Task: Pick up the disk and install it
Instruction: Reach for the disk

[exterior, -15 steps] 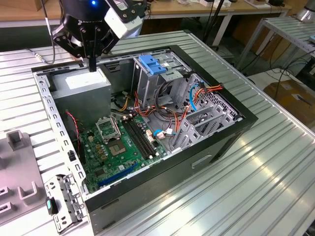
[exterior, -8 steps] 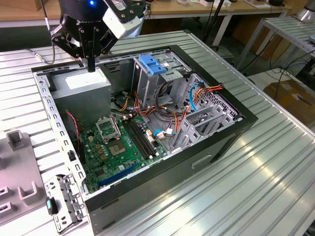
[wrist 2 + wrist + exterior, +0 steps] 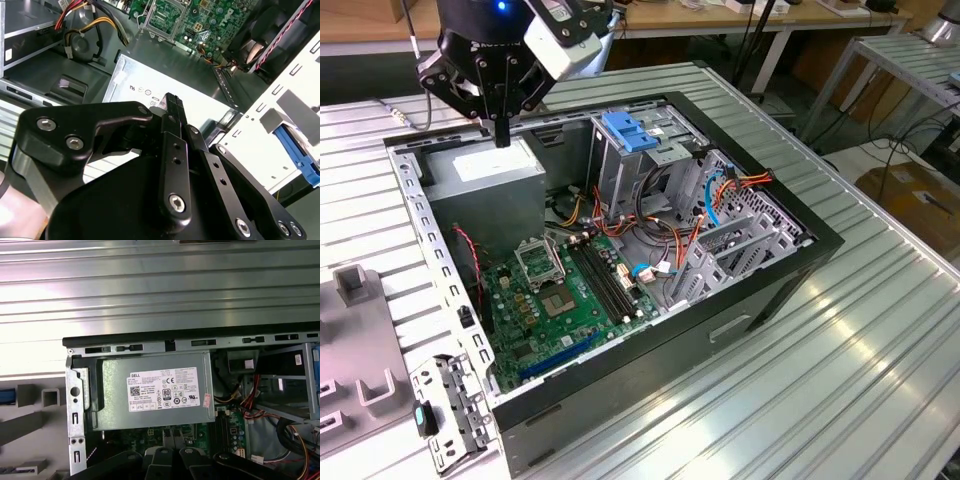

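Observation:
My gripper [image 3: 500,132] hangs over the back left corner of the open computer case [image 3: 760,290], just above the grey power supply box [image 3: 485,175]. Its black fingers [image 3: 173,107] are pressed together with nothing between them. The disk itself is in a grey fixture outside the case. A strip of blue plastic [image 3: 300,162] shows outside the case's side wall, and it belongs to the disk's caddy. The tall metal cage with its blue handle [image 3: 632,132] stands inside the case to the exterior view's right of the gripper.
The motherboard [image 3: 560,300] lies on the case floor, with red, orange and yellow cables [image 3: 670,235] beside the cage. A grey fixture [image 3: 355,340] and a loose metal bracket [image 3: 450,410] sit on the ribbed metal table [image 3: 860,380] at the exterior view's left.

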You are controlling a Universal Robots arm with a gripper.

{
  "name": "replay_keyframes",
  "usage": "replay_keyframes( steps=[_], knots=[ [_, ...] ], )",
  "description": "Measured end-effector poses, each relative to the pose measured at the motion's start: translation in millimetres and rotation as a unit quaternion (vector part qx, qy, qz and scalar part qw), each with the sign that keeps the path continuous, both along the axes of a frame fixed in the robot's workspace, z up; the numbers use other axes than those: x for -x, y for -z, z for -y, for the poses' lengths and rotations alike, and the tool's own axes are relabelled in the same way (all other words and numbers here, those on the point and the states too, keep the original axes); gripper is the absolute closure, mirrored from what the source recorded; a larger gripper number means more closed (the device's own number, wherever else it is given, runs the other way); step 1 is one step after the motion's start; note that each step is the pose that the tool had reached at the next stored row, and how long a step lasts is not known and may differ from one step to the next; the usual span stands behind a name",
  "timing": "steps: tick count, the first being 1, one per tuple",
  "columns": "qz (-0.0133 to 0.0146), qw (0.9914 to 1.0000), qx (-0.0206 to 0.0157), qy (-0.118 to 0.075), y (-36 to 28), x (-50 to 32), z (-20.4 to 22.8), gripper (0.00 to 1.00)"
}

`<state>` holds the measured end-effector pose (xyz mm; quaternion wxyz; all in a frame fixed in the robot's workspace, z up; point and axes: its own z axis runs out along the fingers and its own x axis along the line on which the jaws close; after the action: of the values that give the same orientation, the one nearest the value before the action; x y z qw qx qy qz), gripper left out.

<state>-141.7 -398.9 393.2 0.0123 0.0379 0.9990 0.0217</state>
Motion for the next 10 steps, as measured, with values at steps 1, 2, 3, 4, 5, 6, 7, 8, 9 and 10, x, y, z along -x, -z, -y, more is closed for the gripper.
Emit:
replay_keyframes(
  steps=[1,2,3,4,5,6,7,8,9,10],
  knots=[
    [-0.0001,1.0,0.0,0.0,0.0,0.5,0.0,0.89],
    [-0.0001,1.0,0.0,0.0,0.0,0.8,0.0,0.89],
    [-0.0001,1.0,0.0,0.0,0.0,1.2,0.0,0.89],
    [-0.0002,1.0,0.0,0.0,0.0,1.5,0.0,0.89],
    [-0.0002,1.0,0.0,0.0,0.1,1.9,0.0,0.89],
    [-0.0002,1.0,0.0,0.0,0.1,2.2,0.0,0.89],
    [-0.0002,1.0,0.0,0.0,0.1,2.6,0.0,0.89],
    [-0.0003,1.0,0.0,0.0,0.1,3.0,0.0,0.89],
    [-0.0003,1.0,0.0,0.0,0.1,3.5,0.0,0.89],
    [-0.0004,1.0,0.0,0.0,0.1,3.9,0.0,0.89]
  ],
)
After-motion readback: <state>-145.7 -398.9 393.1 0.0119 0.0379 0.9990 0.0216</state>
